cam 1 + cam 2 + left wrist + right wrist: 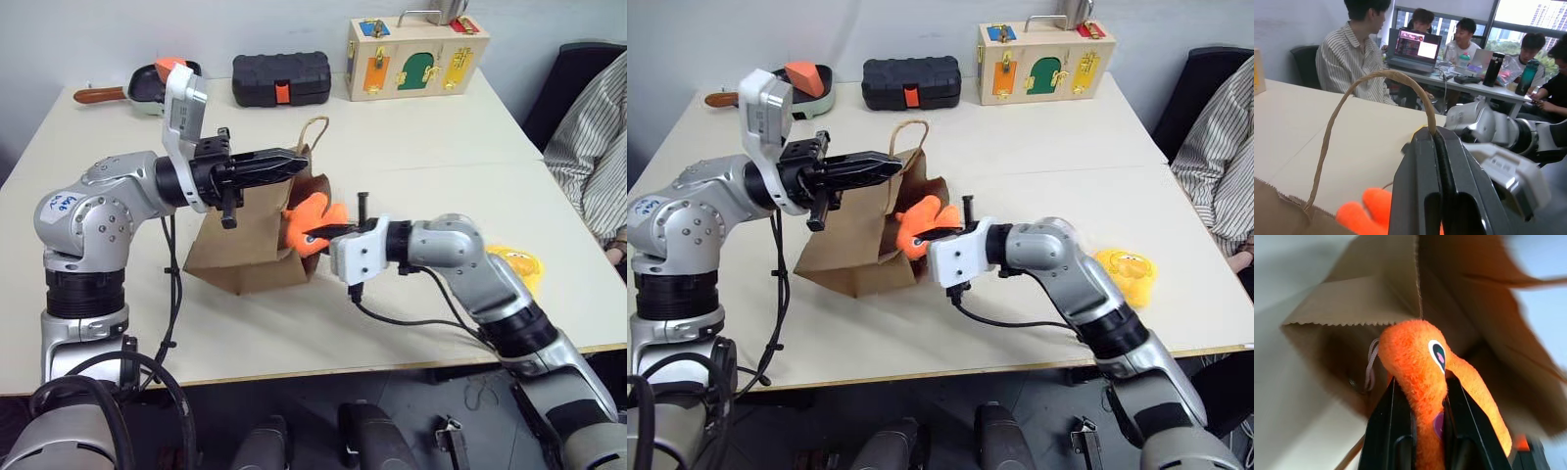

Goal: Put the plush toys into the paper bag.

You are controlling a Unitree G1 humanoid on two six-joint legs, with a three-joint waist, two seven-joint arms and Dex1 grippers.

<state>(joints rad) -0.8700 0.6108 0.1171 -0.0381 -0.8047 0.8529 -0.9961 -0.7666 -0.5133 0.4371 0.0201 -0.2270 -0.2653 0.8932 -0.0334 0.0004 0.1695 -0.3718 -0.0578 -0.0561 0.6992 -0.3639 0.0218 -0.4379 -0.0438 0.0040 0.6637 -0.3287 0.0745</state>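
The brown paper bag lies tilted on the table with its mouth facing right. My left gripper is shut on the bag's twisted handle and holds the mouth lifted. My right gripper is shut on the orange plush toy, which has one eye and a small ring. It holds the toy right at the bag's mouth, partly inside. The yellow plush toy lies on the table to the right, behind my right forearm.
At the table's far side stand a black case, a wooden latch box and a small pan holding an orange block. A person in a striped shirt sits at the right edge. Several people sit at desks beyond.
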